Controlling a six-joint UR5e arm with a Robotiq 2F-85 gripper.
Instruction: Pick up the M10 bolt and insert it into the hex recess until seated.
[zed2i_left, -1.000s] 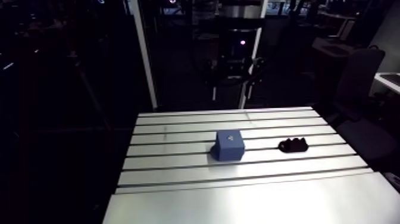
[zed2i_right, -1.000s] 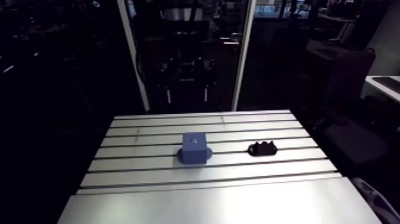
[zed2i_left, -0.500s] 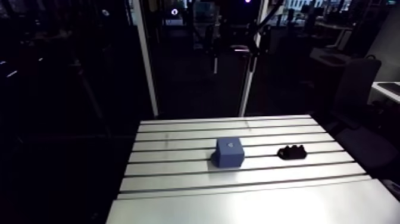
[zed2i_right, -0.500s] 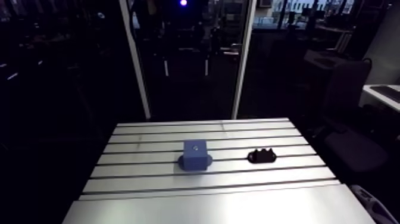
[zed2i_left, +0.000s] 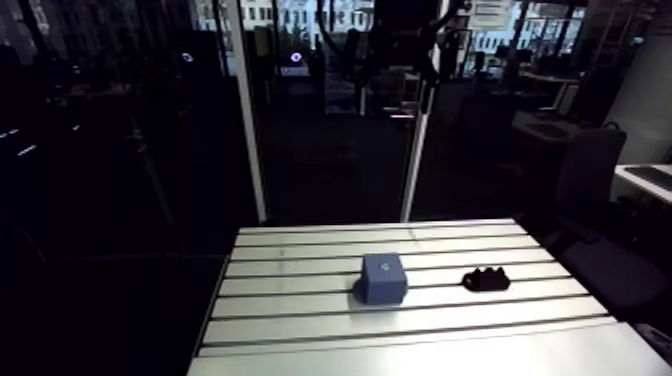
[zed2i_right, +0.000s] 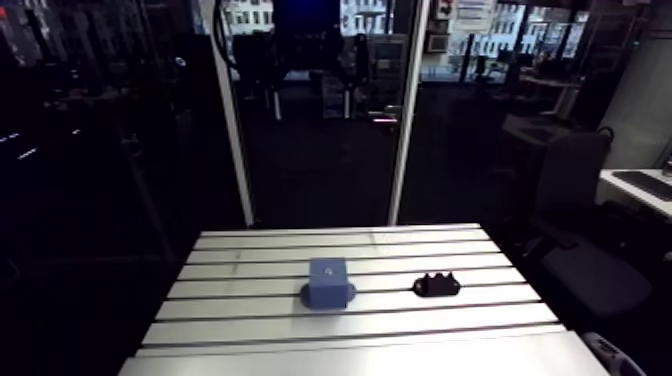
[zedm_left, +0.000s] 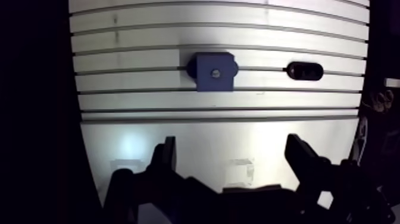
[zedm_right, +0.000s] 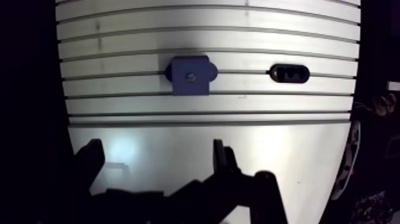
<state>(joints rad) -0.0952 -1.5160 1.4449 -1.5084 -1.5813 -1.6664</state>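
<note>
Hand (zedm_left: 231, 144) spread wide and empty, blue block (zedm_left: 214, 71) well ahead, black holder (zedm_left: 305, 71) beside it

what lies in the black holder (zedm_left: 305, 71) is too dark to tell; the blue block (zedm_left: 205, 80) has a recess (zedm_left: 215, 74) too small to show its shape.

The arm's camera has lifted and pulled back, so the table (zed2i_left: 300, 308) and blue block (zed2i_left: 383, 278) show lower and smaller.
</note>
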